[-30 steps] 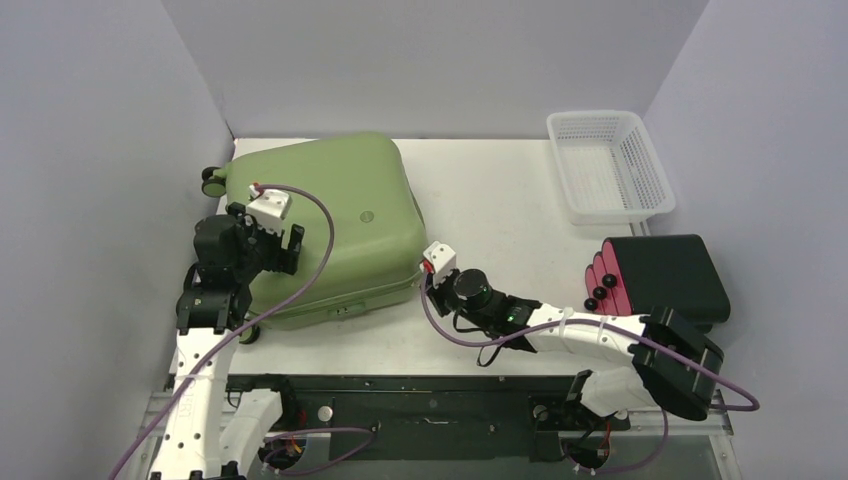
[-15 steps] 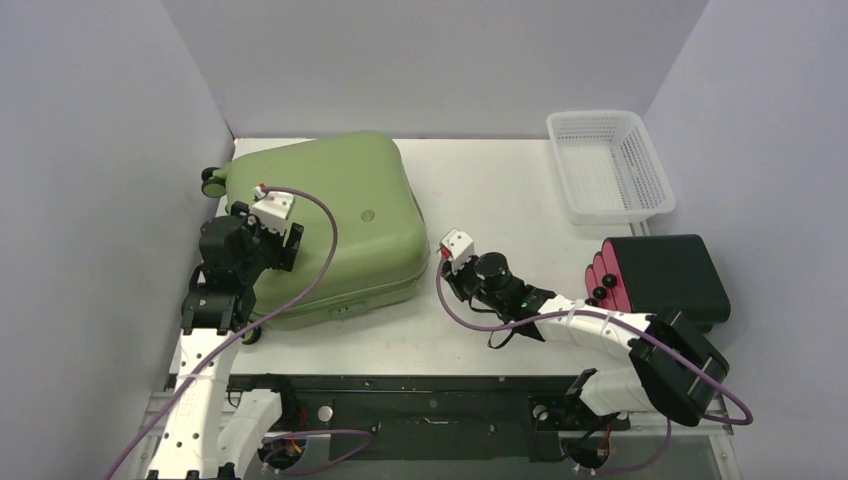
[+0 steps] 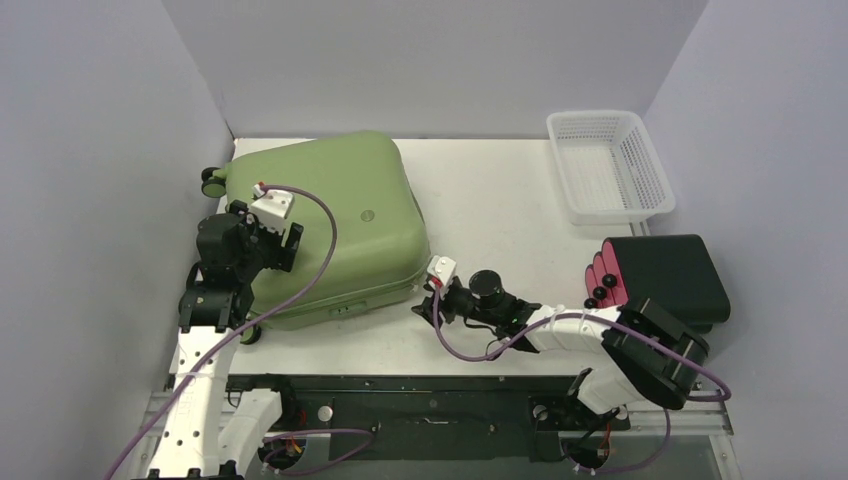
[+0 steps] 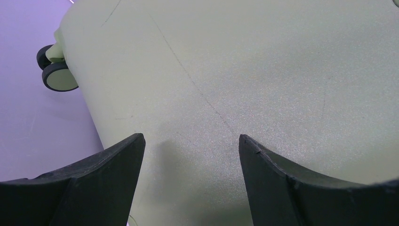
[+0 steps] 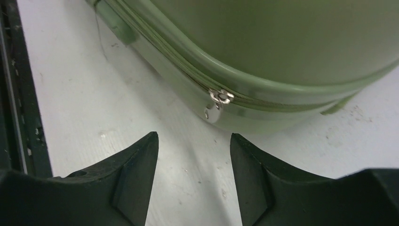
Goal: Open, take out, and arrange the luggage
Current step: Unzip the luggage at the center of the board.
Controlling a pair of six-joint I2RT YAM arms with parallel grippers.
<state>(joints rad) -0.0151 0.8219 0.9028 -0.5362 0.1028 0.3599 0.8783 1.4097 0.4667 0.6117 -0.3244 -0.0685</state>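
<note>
The luggage (image 3: 330, 220), a light olive-green hard-shell suitcase, lies flat and zipped at the table's left, with one wheel (image 4: 59, 75) at its far left corner. My left gripper (image 3: 285, 250) hovers over the shell's left part (image 4: 259, 70), its jaws open with nothing between them (image 4: 190, 137). My right gripper (image 3: 424, 304) sits low on the table just off the suitcase's near right corner, open and empty (image 5: 194, 135). In the right wrist view a silver zipper pull (image 5: 214, 107) hangs from the green zip seam (image 5: 282, 42), just ahead of the fingertips and apart from them.
A white mesh basket (image 3: 610, 165) stands at the back right. A black case with a pink-red side (image 3: 665, 275) lies at the right edge, behind my right arm. Grey walls close in on the left and right. A black rail (image 3: 430, 385) runs along the near table edge.
My right gripper was shut at the suitcase's corner, drew back to the right, then came back low beside the corner and opened. The left gripper stays over the shell.
</note>
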